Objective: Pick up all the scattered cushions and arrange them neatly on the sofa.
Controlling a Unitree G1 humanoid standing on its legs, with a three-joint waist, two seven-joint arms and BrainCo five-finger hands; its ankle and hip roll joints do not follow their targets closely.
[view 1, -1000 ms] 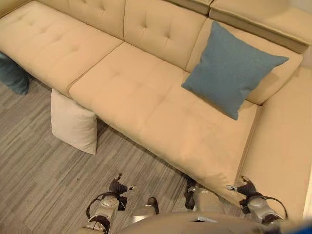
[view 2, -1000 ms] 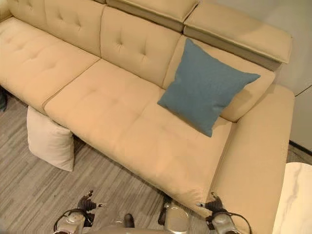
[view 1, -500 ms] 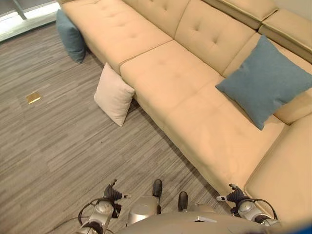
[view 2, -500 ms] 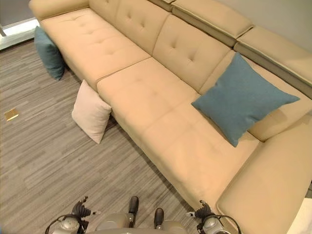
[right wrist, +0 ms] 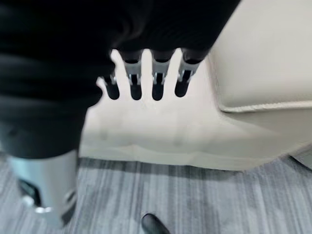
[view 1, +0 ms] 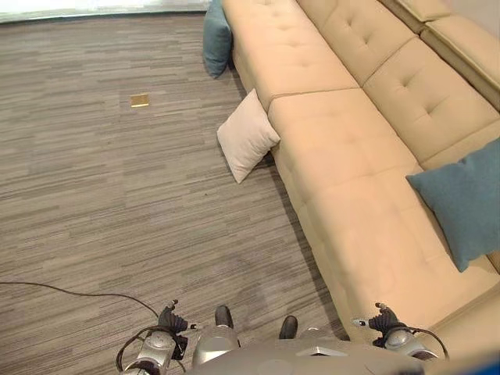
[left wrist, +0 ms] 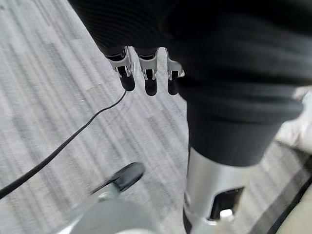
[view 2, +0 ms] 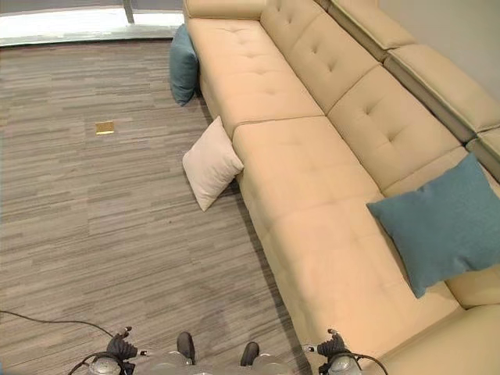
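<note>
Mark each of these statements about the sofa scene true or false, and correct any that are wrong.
1. A blue cushion sits on the sofa seat against the backrest. True.
2. The cream cushion lies on top of the sofa seat. False: it stands on the floor, leaning against the sofa's front.
3. A second blue cushion is on the floor by the sofa's far end. True.
4. The left hand holds a cushion. False: its fingers hang straight and empty over the floor.
5. The right hand grips the sofa edge. False: its fingers are straight, holding nothing.
</note>
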